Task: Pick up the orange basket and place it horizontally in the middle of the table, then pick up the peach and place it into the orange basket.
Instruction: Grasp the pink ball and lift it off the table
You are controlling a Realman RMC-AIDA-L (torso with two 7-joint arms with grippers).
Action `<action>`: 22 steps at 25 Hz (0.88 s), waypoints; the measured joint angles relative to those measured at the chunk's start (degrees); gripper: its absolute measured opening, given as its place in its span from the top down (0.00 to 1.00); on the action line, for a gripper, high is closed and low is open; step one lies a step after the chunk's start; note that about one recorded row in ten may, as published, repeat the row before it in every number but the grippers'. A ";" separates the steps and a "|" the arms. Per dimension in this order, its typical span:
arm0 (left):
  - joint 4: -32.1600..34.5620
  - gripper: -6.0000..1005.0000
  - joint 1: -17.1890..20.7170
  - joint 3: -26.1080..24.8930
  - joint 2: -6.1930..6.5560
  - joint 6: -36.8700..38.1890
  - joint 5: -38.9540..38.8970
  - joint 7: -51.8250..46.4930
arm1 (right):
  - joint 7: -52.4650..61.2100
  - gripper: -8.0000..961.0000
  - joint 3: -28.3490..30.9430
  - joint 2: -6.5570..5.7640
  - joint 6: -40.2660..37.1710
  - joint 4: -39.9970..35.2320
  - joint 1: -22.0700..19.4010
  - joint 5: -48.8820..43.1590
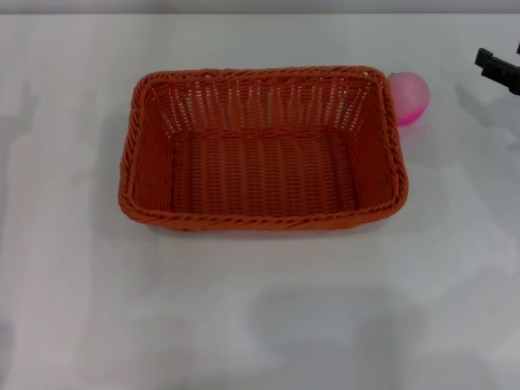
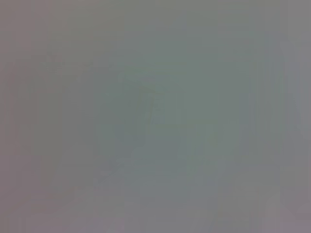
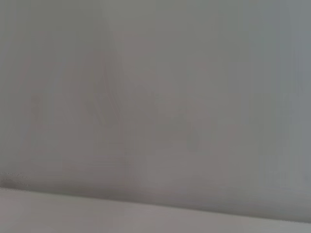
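No other things in view.

The orange basket (image 1: 262,150), at the centre of the head view, looks like woven wicker or a plastic imitation of it: ribbed strands on the floor, openwork slats in the sloping walls, a thick braided rim, all with a faint sheen. The peach (image 1: 409,97), at the basket's upper right corner, has a smooth, even skin, softly matt, pale pink with a magenta blush. The table (image 1: 260,309) is a plain white smooth surface with a dull, low gloss. At the right edge, the right gripper (image 1: 497,68) shows as black matt hard parts.
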 joint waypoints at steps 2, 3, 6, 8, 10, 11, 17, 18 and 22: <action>0.54 0.15 -0.57 0.00 -0.01 -0.03 -0.01 -0.01 | 2.00 0.10 0.01 -0.23 0.04 -0.25 0.39 -2.35; 0.69 0.15 -0.77 0.00 -0.01 -0.04 -0.01 -0.02 | 3.18 0.10 0.01 -0.36 0.37 -0.52 0.48 -3.69; 0.87 0.15 -1.18 -0.04 0.04 -0.06 -0.20 -0.08 | 6.04 0.10 0.01 -0.48 2.03 -1.68 0.51 -6.90; 0.90 0.15 -1.32 -0.09 0.07 -0.08 -0.50 -0.11 | 7.84 0.10 0.01 -0.50 3.61 -2.45 0.49 -9.13; 0.90 0.15 -1.59 -0.09 0.07 -0.09 -0.53 -0.12 | 9.60 0.10 0.01 -0.57 4.67 -3.06 0.58 -11.50; 0.90 0.15 -1.73 -0.08 0.07 -0.10 -0.53 -0.12 | 10.62 0.10 0.01 -0.42 4.81 -3.55 0.62 -13.25; 0.91 0.15 -2.04 0.01 0.16 -0.13 -0.54 -0.12 | 11.15 0.10 -0.11 0.59 4.36 -3.87 1.26 -16.06; 0.91 0.15 -2.07 0.04 0.16 -0.13 -0.54 -0.13 | 11.15 0.10 -0.23 0.73 4.35 -3.87 1.33 -16.27; 0.94 0.15 -2.20 0.23 0.14 -0.13 -0.53 -0.13 | 11.75 0.10 -1.21 1.28 4.58 -3.82 2.29 -17.53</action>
